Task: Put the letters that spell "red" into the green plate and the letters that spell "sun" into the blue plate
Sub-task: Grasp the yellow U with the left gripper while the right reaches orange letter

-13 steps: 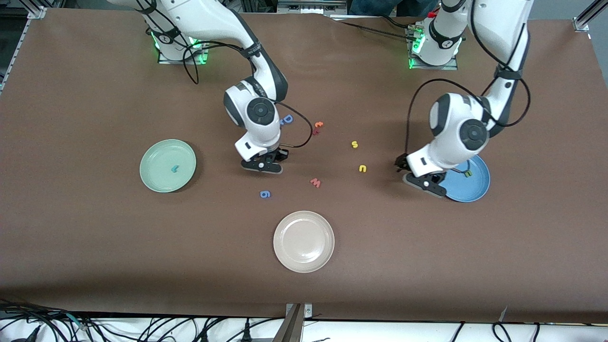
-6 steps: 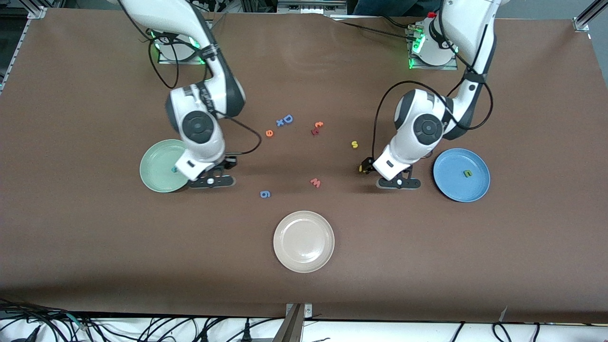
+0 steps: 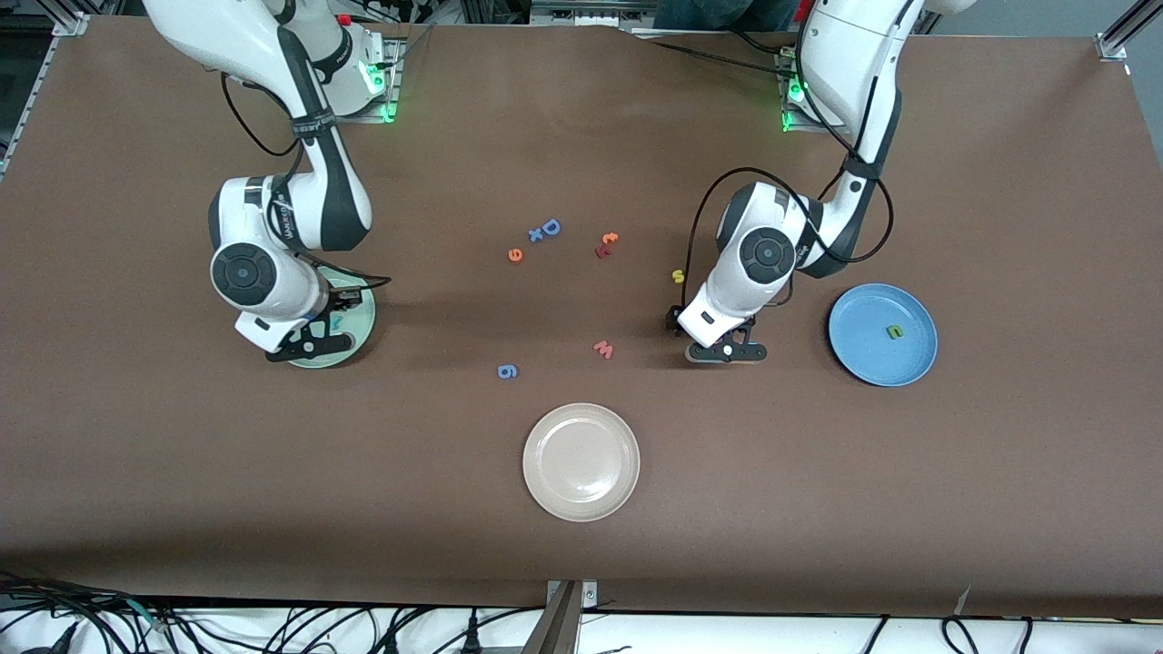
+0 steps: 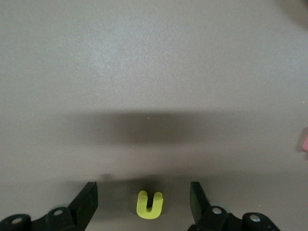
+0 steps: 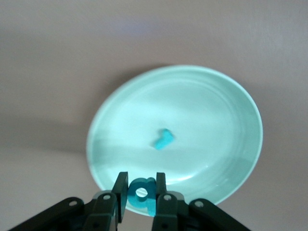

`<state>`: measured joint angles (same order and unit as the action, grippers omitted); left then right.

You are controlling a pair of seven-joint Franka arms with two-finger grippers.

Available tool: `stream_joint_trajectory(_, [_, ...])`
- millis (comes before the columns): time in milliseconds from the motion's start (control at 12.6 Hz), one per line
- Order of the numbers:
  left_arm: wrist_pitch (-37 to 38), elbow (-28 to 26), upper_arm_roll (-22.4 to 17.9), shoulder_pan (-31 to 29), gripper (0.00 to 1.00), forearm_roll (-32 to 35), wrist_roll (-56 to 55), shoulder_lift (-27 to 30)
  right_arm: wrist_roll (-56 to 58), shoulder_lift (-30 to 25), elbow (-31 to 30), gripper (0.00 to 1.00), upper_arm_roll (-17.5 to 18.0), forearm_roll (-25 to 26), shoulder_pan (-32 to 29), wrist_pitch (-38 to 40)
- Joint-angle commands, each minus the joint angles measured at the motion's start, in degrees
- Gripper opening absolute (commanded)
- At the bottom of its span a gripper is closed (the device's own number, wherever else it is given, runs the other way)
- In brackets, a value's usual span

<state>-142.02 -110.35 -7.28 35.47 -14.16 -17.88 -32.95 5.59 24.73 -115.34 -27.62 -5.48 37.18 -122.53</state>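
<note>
While the right gripper (image 5: pixel 140 191) hangs over the green plate (image 3: pixel 356 338) with its jaws clamped on the teal d (image 5: pixel 143 192), the left gripper (image 4: pixel 143 204) stands low over the surface with its jaws apart, one on each side of the yellow u (image 4: pixel 149 204). The teal r (image 5: pixel 163 139) already lies in the green plate, and the green letter (image 3: pixel 895 332) lies in the blue plate (image 3: pixel 872 368).

These foam letters look very light and soft, so I judge that a gentle pinch across the two flat sides of the u is enough; too much force may bend it or flip it away.

The yellow s (image 3: pixel 677 275) lies close to the left arm's wrist. The pink w (image 3: pixel 603 349) and the orange e (image 3: pixel 515 255) are well apart from both grippers, and nothing blocks the way to either plate.
</note>
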Motion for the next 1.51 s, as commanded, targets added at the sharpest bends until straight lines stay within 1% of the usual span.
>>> stream_joint_trajectory(0, [-0.19,-0.29,-0.72,1.09,0.85,4.14,0.83,-0.53,5.29,-1.97,-7.34,0.17,-0.41,-1.11,-1.93,-7.34])
stream_joint_trajectory(159, [-0.27,-1.44,-0.72,1.18,0.85,4.14,0.74,-0.45,6.79,-0.83,-9.46,0.18,-0.33,-1.11,-3.16,-11.04])
stream_joint_trajectory(318, [-0.27,-1.62,-0.63,1.35,0.85,4.14,0.83,-0.79,6.54,0.05,-9.91,0.22,-0.24,-1.2,-3.26,-11.59])
stream_joint_trajectory(398, [-0.27,-1.62,-0.63,1.62,0.85,4.14,0.75,-0.97,6.19,0.75,-9.91,0.35,-0.15,-1.46,-3.26,-11.59])
stream_joint_trajectory(478, [-0.27,-1.71,-0.63,1.88,0.85,4.14,0.74,-1.23,6.18,1.02,-9.73,0.56,-0.15,-1.98,-3.26,-11.24])
stream_joint_trajectory(557, [-0.27,-1.71,-0.63,2.06,0.85,4.23,0.74,-1.41,5.83,0.67,-9.56,0.75,0.02,-2.25,-3.26,-10.54])
stream_joint_trajectory(637, [-0.27,-1.62,-0.63,2.15,0.85,4.23,0.74,-1.76,5.74,0.49,-8.51,0.75,0.11,-2.25,-3.17,-9.14])
stream_joint_trajectory(716, [-0.36,-1.62,-0.63,2.15,0.81,4.49,0.83,-2.03,5.74,0.32,-7.2,0.74,0.11,-2.34,-3.17,-6.87])
stream_joint_trajectory(796, [-1.32,-1.62,-0.63,2.23,0.74,4.67,0.92,-2.55,5.31,-0.73,-5.62,0.73,0.2,-2.95,-2.91,-4.15])
stream_joint_trajectory(876, [-1.76,-1.62,-0.63,2.58,0.62,4.67,0.92,-3.08,2.78,-1.43,-3.34,0.72,0.55,-2.96,-2.47,0.06])
stream_joint_trajectory(955, [-1.77,-1.53,-0.72,2.67,0.52,4.67,0.92,-3.34,-1.51,-1.7,-1.14,0.71,1.77,-2.96,-2.03,3.93])
stream_joint_trajectory(1035, [-1.77,-1.45,-0.63,2.67,0.43,4.67,0.92,-3.35,-6.95,-2.75,0.36,0.7,3.96,-2.96,-1.85,6.49])
stream_joint_trajectory(1194, [-1.77,-1.36,-0.72,2.67,0.27,4.58,0.92,-3.35,-18.89,-5.3,0.55,0.7,9.22,-2.96,-1.67,6.87])
stream_joint_trajectory(1274, [-1.77,-1.36,-0.72,2.67,0.25,4.58,0.92,-3.35,-25.31,-5.74,0.64,0.7,12.47,-2.87,-1.67,6.87])
stream_joint_trajectory(1353, [-1.77,-1.27,-0.72,2.59,0.19,4.58,1.09,-3.17,-30.94,-5.84,0.64,0.7,15.12,-2.78,-1.67,6.52])
stream_joint_trajectory(1433, [-1.68,-1.1,-1.24,2.32,0.17,4.58,3.1,-2.74,-35.34,-5.84,0.64,0.7,16.53,-2.96,-1.67,5.82])
